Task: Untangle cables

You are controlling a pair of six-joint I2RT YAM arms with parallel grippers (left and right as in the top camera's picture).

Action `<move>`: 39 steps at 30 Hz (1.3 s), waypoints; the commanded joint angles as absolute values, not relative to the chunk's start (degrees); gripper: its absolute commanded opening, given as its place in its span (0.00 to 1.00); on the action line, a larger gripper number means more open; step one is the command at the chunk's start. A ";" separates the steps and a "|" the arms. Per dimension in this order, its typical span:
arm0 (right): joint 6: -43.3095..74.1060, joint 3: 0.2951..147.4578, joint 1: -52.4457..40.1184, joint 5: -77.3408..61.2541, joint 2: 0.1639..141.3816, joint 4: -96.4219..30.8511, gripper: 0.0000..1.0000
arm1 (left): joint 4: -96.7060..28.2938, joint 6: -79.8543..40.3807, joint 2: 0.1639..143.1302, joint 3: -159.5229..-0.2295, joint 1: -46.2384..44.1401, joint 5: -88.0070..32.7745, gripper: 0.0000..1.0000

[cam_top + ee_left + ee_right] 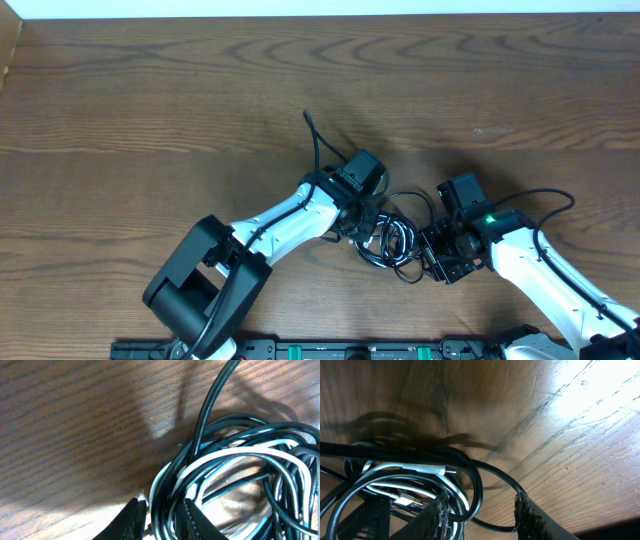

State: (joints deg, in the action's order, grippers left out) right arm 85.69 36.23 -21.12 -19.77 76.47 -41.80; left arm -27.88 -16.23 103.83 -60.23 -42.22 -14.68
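Note:
The cables [395,238] lie in a tangled bundle on the wooden table between my two grippers. In the left wrist view, white strands [240,452] weave through black loops [260,422], and one black strand [212,402] runs up out of the bundle. My left gripper [164,517] is partly open around black and white strands at the bundle's left edge [368,218]. My right gripper [482,515] stands open at the bundle's right side [432,248]. A black loop [475,485] and a thin black strand hang between its fingers. A white plug end [407,501] shows beside its left finger.
The left arm's own black wire loops from the left gripper toward the back of the table. The right arm's black wire [555,205] arcs beside its wrist. A black rail [330,350] runs along the front edge.

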 commanded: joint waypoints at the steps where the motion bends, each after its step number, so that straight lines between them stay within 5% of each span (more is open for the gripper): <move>1: 87.24 35.83 -21.19 -18.83 76.40 -41.56 0.40 | -27.75 -15.27 105.12 -59.44 -42.30 -13.65 0.25; 22: 97.27 35.81 -28.51 -11.75 76.42 -36.97 0.39 | -27.31 -15.68 105.19 -59.46 -42.35 -13.65 0.25; 36: 100.07 35.75 -31.18 -8.03 76.42 -36.84 0.26 | -27.53 -15.70 105.19 -59.46 -42.35 -13.65 0.25; 39: 100.03 35.75 -31.16 -5.17 76.42 -36.36 0.15 | -27.53 -15.70 105.19 -59.46 -42.35 -13.65 0.25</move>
State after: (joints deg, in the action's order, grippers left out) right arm 98.85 36.18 -30.81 -9.76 76.47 -36.75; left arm -27.18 -16.25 103.83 -60.23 -42.22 -14.63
